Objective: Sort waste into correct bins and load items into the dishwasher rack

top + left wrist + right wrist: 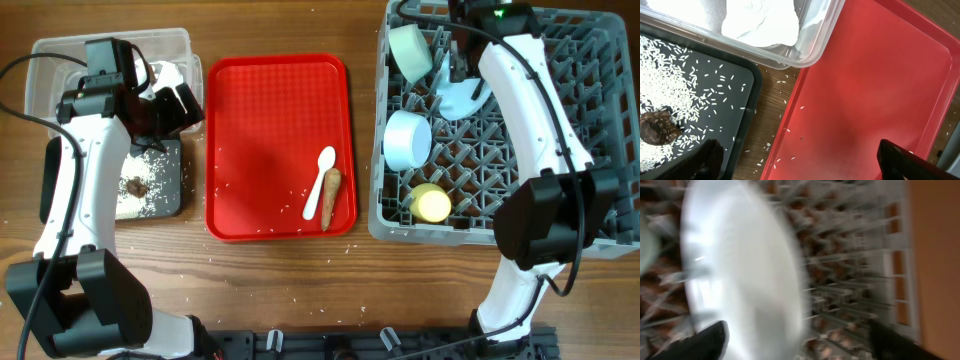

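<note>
In the rack (600, 130) my right gripper (799, 341) gapes wide beside the plate (745, 275), which leans between pegs, likely to save room. My left gripper (807, 160), also wide and empty, hovers well left.

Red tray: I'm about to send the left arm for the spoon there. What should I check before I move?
1. Left gripper empty and open: ok.
2. White spoon free to pinch: not ok, the root piece lies right against its handle on the red tray.
3. Right gripper clear of the plate: cannot tell, that view is blurred, though the fingers stand wide apart.
4. Room in the rack for the spoon: ok, bare pegs on its right side.
5. Black tray room for the root piece: ok; rice and dark lump fill only part.
</note>
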`<state>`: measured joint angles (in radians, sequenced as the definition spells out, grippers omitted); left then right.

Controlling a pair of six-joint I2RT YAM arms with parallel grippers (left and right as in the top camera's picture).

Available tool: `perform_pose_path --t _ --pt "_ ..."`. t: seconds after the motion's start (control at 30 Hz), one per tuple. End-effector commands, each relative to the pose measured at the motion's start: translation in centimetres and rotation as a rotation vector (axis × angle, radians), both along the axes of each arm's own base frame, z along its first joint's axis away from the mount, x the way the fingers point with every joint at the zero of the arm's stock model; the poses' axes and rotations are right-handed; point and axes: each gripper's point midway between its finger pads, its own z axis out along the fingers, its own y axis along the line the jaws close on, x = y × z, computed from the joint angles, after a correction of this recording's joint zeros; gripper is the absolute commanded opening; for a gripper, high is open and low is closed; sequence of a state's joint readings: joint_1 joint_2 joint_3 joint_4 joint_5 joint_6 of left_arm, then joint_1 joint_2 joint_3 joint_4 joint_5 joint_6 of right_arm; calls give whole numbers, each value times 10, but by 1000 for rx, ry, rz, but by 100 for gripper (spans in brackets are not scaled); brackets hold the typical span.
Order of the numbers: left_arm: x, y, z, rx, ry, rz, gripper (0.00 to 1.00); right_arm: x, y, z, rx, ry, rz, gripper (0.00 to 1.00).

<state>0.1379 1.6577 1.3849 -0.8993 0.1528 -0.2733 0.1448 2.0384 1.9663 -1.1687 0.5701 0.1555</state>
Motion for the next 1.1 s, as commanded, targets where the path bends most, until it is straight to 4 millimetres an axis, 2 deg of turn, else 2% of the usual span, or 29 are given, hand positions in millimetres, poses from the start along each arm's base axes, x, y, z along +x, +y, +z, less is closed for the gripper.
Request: perform_pose_path --t 0.0,0.07,0.17,0.2,0.27,0.33,0.4,0.43,0.47,0.53,0.57,0.6,0.67,0.7,0.73,0.8,0.9,0.93,1.0,1.07 --pt "4 4 2 8 -7 11 100 -3 39 8 263 -35 59 100" --pt "4 4 2 8 -7 12 100 -6 47 30 325 -89 67 100" --pt "4 4 2 8 -7 12 100 -20 49 78 351 -194 94 100" --pt "4 4 2 8 -7 12 100 -28 48 102 363 -253 105 100" --pt "4 4 2 8 -7 12 100 -38 57 130 421 -322 146 100" --pt "4 4 2 8 -7 12 100 -51 88 156 588 -365 258 100" --pt "4 4 2 8 -7 12 100 -64 122 167 763 -341 377 100" --pt "4 4 2 8 -7 12 100 -69 142 166 853 -305 436 96" --pt "4 4 2 8 -7 12 100 -72 160 159 911 -260 474 88" --pt "4 4 2 8 -7 12 100 -75 179 139 930 -192 469 83" --pt "4 4 2 8 -7 12 100 -76 188 122 922 -150 425 83" --pt "4 4 2 8 -7 12 100 -77 201 93 897 -86 342 82" --pt "4 4 2 8 -7 12 100 -84 218 60 869 -10 282 80" --pt "4 4 2 8 -7 12 100 -89 229 43 854 34 271 75" --pt "4 4 2 8 -7 12 100 -98 248 18 839 102 272 71" --pt "4 4 2 8 -7 12 100 -112 272 -11 823 182 268 70" --pt "4 4 2 8 -7 12 100 -122 285 -21 790 212 295 70" --pt "4 4 2 8 -7 12 100 -123 285 -21 775 204 299 73" --pt "4 4 2 8 -7 12 100 -120 279 -16 751 178 302 100" --pt "7 4 3 9 -19 12 100 -115 266 -1 750 146 303 100"
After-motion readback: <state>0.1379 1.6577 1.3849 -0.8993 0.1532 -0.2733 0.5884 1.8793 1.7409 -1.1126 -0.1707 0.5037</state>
